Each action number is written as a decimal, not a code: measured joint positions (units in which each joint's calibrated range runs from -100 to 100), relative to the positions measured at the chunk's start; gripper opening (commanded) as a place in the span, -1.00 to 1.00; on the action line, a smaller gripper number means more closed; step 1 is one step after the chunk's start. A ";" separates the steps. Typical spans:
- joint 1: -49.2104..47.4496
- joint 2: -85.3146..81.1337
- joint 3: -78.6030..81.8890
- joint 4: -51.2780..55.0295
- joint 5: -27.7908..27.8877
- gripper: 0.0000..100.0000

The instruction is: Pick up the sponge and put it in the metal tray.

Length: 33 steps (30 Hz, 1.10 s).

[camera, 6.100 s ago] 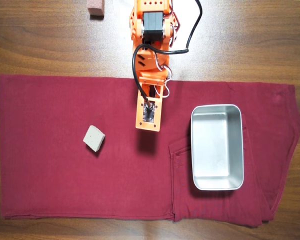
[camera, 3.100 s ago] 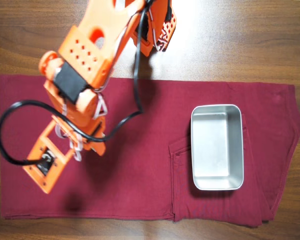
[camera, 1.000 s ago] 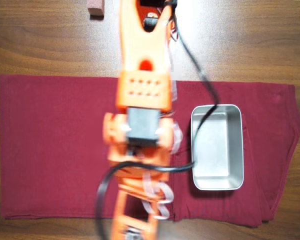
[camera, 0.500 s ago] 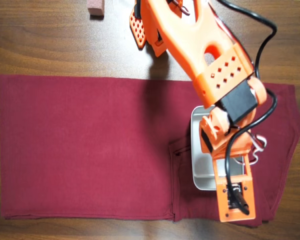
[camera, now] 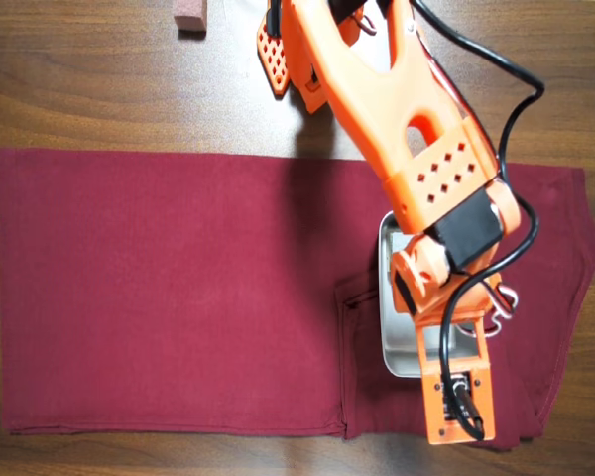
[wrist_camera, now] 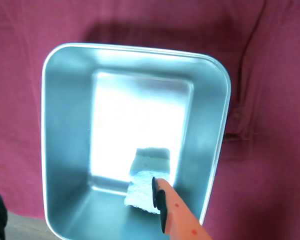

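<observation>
Status at inspection: the sponge point(wrist_camera: 144, 184) lies on the floor of the metal tray point(wrist_camera: 60, 125), near the tray's lower wall in the wrist view, just beside one gripper finger. It is no longer on the red cloth point(camera: 169, 288), where it sat at the left some six seconds ago; that spot is now bare in the overhead view.

Gripper point(wrist_camera: 77, 210): the fingers stand wide apart. One orange finger shows at the lower middle of the wrist view, the other only as a dark tip at the lower left corner. Nothing is held between them. Whether the nearer finger touches the sponge cannot be told.

Arm point(camera: 407, 119): half a second ago it was already reaching over the tray; it now covers most of the tray in the overhead view, so the sponge is hidden there.

Assessment: the release appears made and the sponge delivered. What remains, by judgement, is to lift clear without dragging the sponge out.

Also noted: a pinkish-red block point(camera: 189, 14) on the bare tabletop point(camera: 79, 89), well apart and untouched.
</observation>
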 measured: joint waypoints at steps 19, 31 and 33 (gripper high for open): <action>4.19 -1.30 0.64 2.35 -1.12 -0.06; 34.50 -69.01 65.65 -28.45 10.79 -0.69; 35.39 -78.82 72.28 -23.29 10.70 -0.92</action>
